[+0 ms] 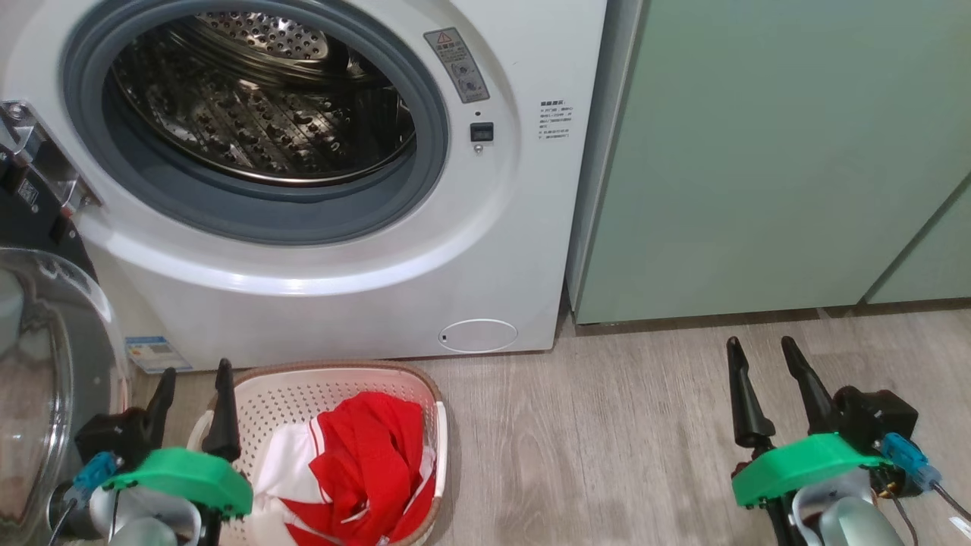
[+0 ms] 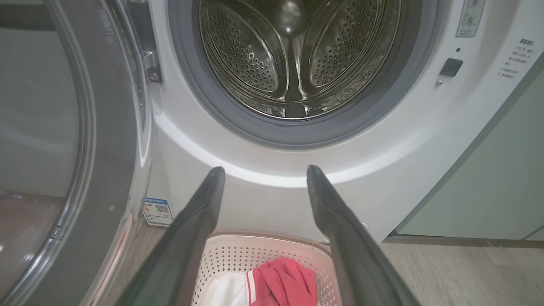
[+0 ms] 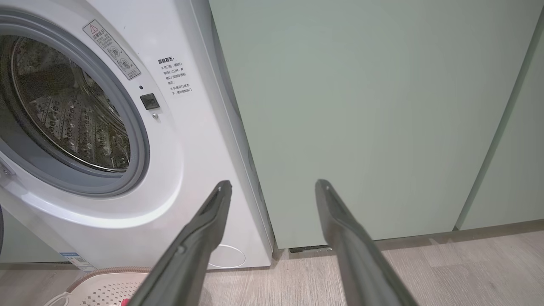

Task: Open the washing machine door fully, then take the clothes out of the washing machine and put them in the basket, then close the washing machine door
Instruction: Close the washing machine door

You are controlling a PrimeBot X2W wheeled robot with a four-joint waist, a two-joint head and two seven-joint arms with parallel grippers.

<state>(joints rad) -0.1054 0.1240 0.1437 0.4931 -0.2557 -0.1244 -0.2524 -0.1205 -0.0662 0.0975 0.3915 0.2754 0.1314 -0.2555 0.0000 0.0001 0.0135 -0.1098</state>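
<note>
Grey wood floor (image 1: 607,440). Washing machine (image 1: 493,227) drum looked empty; clothes (image 1: 364,455) sat in basket (image 1: 334,377). Left gripper (image 1: 196,368) and right gripper (image 1: 759,341) were spread, empty. Closing step was up: washing machine door (image 1: 53,364) hung open at left and wanted a push shut.

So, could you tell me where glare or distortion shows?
Head view: a glare band across the washing machine below its opening, reflections on the washing machine door. Left wrist view: that door's rim bows from the wide lens. Right wrist view: cabinet evenly lit.

clothes (image 1: 368,455) in basket (image 1: 284,402), basket before washing machine (image 1: 485,250)
</note>
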